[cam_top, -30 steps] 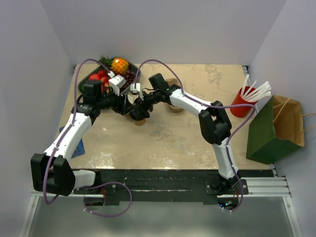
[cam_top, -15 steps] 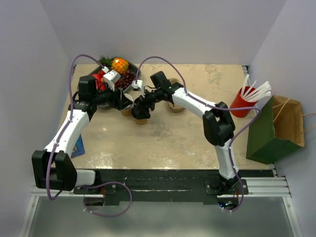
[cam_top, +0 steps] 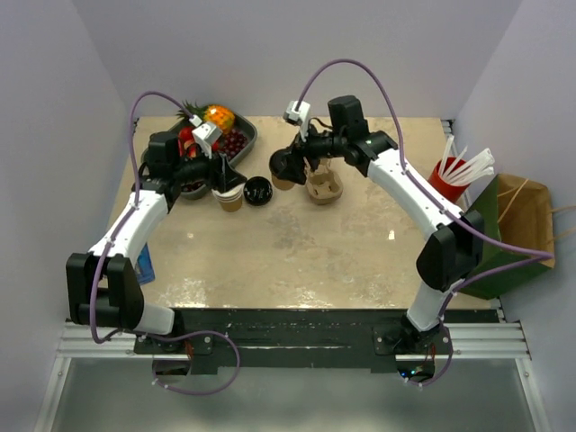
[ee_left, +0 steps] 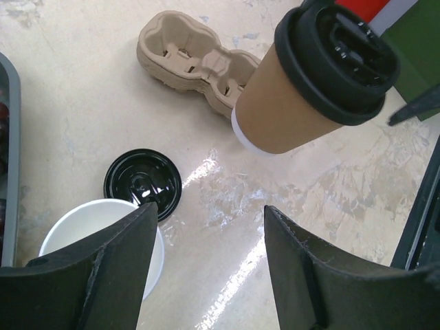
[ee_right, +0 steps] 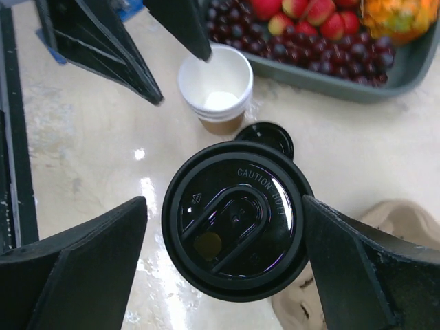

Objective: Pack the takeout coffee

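Left gripper with fingers apart by lidless cup, loose black lid on glossy beige table, right gripper clamped on lidded cup aloft by pulp carrier, wide tabletop stretch toward near edge, green bag at right edge, pale walls close around

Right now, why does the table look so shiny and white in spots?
Left wrist view: light glares in white streaks off the glossy table, and the loose black lid gleams too. Right wrist view: one bright patch on the table beside the capped cup. Top view: only tiny glints.
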